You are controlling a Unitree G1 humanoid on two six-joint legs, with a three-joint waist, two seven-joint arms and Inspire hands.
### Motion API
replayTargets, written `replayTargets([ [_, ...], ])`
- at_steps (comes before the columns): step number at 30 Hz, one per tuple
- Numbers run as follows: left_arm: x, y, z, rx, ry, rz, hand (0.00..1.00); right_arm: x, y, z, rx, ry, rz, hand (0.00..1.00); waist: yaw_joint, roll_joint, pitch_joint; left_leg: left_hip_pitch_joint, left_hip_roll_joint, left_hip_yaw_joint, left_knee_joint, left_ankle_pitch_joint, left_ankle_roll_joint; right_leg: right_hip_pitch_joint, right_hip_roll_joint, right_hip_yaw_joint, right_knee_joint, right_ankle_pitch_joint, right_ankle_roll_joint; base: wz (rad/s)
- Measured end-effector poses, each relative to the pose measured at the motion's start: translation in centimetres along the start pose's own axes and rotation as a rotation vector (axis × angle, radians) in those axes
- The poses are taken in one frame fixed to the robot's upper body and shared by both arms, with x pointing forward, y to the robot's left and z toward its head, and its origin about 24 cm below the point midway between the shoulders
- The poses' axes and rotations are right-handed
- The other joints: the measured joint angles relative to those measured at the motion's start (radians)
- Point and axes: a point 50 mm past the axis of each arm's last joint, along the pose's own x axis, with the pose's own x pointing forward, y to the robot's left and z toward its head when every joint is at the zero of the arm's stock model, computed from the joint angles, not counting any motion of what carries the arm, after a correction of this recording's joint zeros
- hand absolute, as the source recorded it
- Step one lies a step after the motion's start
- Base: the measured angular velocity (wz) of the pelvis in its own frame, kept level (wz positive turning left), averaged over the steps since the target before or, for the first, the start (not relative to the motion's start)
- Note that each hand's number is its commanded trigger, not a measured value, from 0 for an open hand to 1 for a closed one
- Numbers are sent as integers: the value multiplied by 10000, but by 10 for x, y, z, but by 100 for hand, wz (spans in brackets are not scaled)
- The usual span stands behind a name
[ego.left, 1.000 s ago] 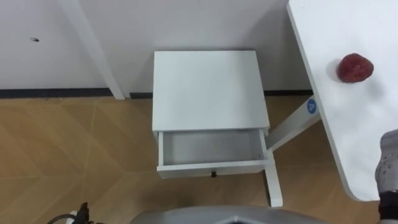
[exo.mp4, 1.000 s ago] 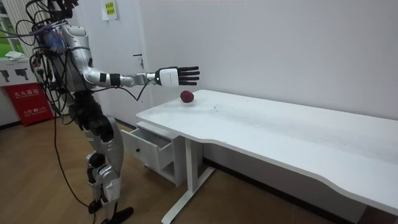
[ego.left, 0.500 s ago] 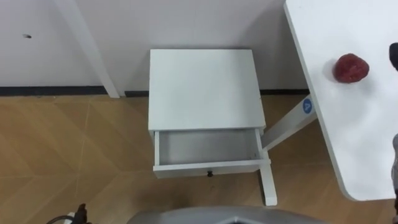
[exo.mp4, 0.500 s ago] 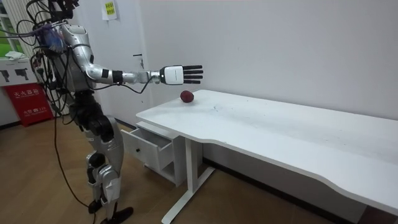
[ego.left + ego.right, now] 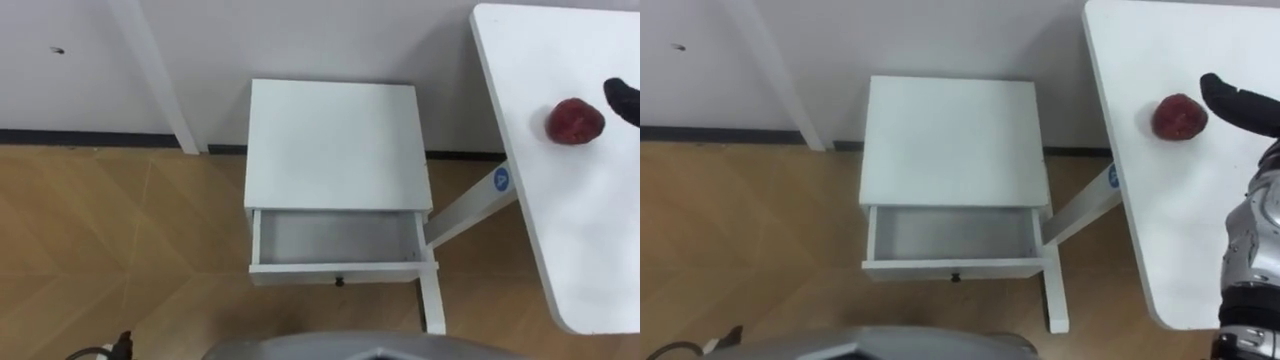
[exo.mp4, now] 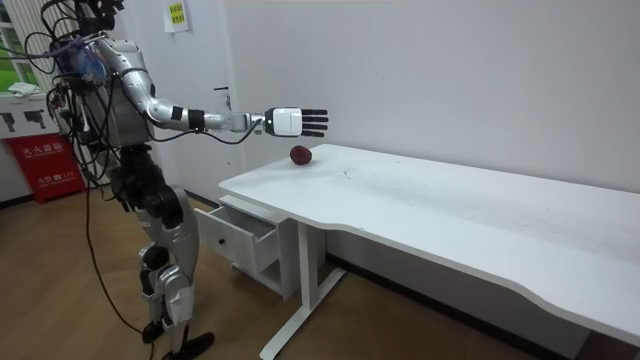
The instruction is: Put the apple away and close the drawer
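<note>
Reaching farther than a second ago, the right hand (image 5: pixel 1240 105), fingers straight, hovers at upper right just beside the apple (image 5: pixel 1180 117), apart from it; the drawer (image 5: pixel 952 235) stands open.

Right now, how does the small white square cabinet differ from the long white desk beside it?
The small white cabinet stands low on the floor; the long white desk rises higher on a leg frame. The cabinet has a drawer pulled open; the desk is a plain flat top. The cabinet's top is bare; the desk carries a red apple. Both are white, against the wall.
</note>
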Motion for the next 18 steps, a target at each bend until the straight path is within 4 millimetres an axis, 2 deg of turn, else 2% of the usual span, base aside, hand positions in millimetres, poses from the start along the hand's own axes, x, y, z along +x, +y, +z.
replayTargets([
  [13,-1,1,-4,66,115,15,0,2,2,-5,-677,331,1272,0,-6,-58,22,28,-13,-73,31,0,1,124,-1,-83,2,0,0,0],
  [18,-1,1,-5,87,134,9,0,0,5,-16,-982,837,1969,0,-34,-147,49,-39,-32,-240,78,-1,1,143,0,-167,2,0,-1,9],
])
